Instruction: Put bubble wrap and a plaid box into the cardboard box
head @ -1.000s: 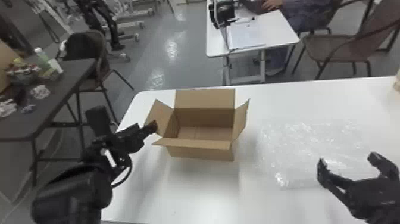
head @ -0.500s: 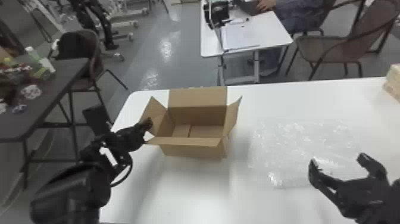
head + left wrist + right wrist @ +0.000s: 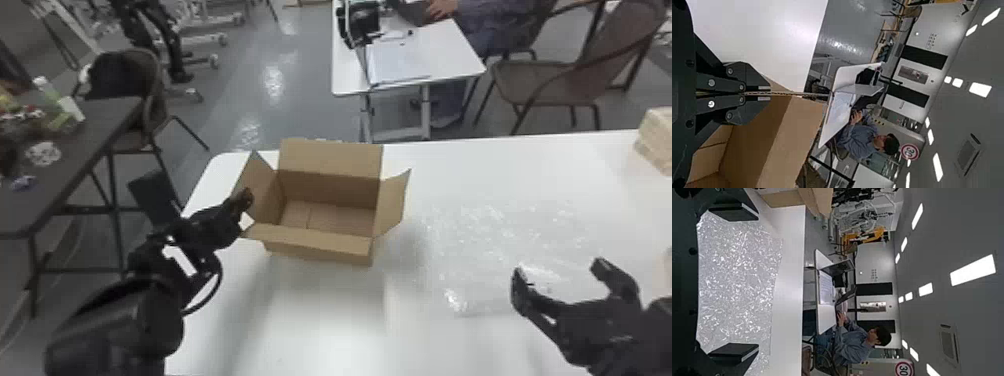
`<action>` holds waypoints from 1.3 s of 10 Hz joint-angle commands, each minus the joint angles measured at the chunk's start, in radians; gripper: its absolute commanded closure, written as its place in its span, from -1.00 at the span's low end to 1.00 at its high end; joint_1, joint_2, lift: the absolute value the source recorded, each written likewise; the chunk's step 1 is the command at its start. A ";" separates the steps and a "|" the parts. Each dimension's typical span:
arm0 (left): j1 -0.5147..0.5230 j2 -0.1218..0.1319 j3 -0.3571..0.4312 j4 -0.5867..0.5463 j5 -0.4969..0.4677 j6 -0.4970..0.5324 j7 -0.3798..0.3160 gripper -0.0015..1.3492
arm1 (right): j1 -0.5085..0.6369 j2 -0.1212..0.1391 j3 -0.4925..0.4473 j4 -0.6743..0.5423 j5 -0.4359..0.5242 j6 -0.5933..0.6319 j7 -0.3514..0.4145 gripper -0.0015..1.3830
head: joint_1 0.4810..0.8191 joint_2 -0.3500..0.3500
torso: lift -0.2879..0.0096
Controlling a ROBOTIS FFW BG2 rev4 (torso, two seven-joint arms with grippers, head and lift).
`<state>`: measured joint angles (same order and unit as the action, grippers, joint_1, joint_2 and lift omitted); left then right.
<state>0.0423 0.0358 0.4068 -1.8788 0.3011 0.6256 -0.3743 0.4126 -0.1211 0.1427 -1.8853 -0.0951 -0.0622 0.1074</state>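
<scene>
An open-topped brown cardboard box [image 3: 320, 245] sat upright nr the far L corner of the white bench [image 3: 320, 325], its back side along the far edge, all four flaps folded out, bare brown bottom visible w/ a seam across it. L gripper [image 3: 245, 200] was at the box's L side, jaws narrow, cardboard edge pinched btwn the fingers [image 3: 754, 83]; the L wrist view showed the thin corrugated edge running out btwn the tips. The bubble wrap [image 3: 500, 240], a clear crinkly sheet, lay spread flat on the R half of the bench, just beside the box but apart from it, reaching twd the near edge. R gripper [image 3: 559, 275] was nr the wrap's near edge, toward the bench's near R corner, jaws wide, nothing btwn them gripped; contact w/ the sheet: couldn't tell. A pale beige blocky thing [image 3: 657, 137] stood at the far R part of the bench, cut by the view's edge, surface too blurred to tell a pattern. Past the far edge: white desk [image 3: 450, 55] w/ papers [image 3: 400, 62], brown chair [image 3: 555, 82] to its R. Off the L edge: dark table [image 3: 107, 120] w/ small items.
</scene>
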 commanded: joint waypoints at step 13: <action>0.119 -0.038 -0.083 -0.298 -0.053 0.022 0.002 0.82 | -0.008 0.000 -0.002 0.003 -0.015 0.013 -0.043 -0.82 | 0.27 0.49 | 0.20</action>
<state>0.1508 0.0027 0.3292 -2.1719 0.2510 0.6493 -0.3732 0.4089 -0.1210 0.1423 -1.8813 -0.1112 -0.0489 0.0650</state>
